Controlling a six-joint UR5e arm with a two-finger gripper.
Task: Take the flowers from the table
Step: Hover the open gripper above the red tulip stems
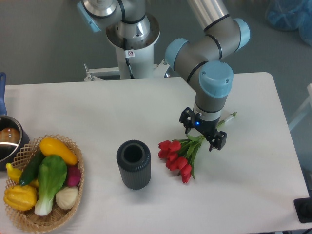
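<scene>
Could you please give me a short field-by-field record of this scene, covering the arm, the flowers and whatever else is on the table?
gripper: low over the stems, fingers spread either side of them
grasp: no closure visible; flowers lie flat
flowers: red tulips, heads toward the vase, stems running up-right under the gripper
vase: dark, ribbed, upright, empty, just left of the flowers
basket: wicker, front-left, filled with vegetables
pot: at left edge, partly cut off
table: white
</scene>
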